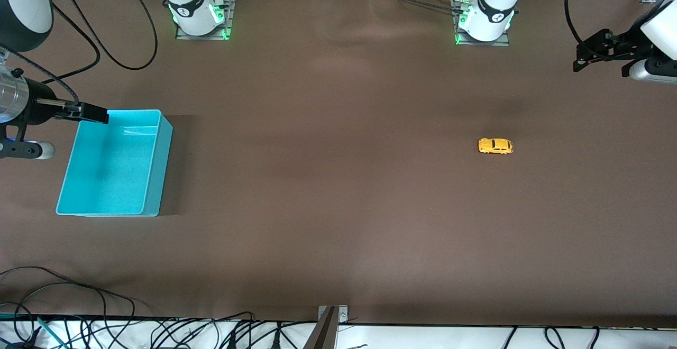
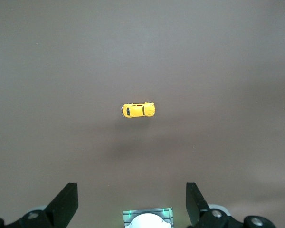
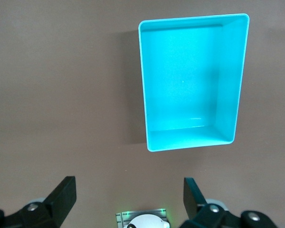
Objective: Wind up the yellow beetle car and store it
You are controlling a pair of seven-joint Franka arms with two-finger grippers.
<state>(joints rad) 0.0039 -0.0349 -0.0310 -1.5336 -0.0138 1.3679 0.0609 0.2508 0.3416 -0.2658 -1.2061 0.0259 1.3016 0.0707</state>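
Observation:
The yellow beetle car (image 1: 495, 146) stands on its wheels on the brown table, toward the left arm's end; the left wrist view shows the car (image 2: 138, 109) from above. My left gripper (image 1: 600, 53) (image 2: 131, 203) hangs high over the table at that end, open and holding nothing, well apart from the car. My right gripper (image 1: 79, 112) (image 3: 128, 198) hangs open and empty over the rim of the turquoise bin (image 1: 113, 169) (image 3: 147, 85), which has nothing in it.
The bin sits toward the right arm's end of the table. Both arm bases (image 1: 197, 13) (image 1: 484, 18) stand along the table's edge farthest from the front camera. Loose cables (image 1: 79, 296) trail over the table edge nearest the front camera.

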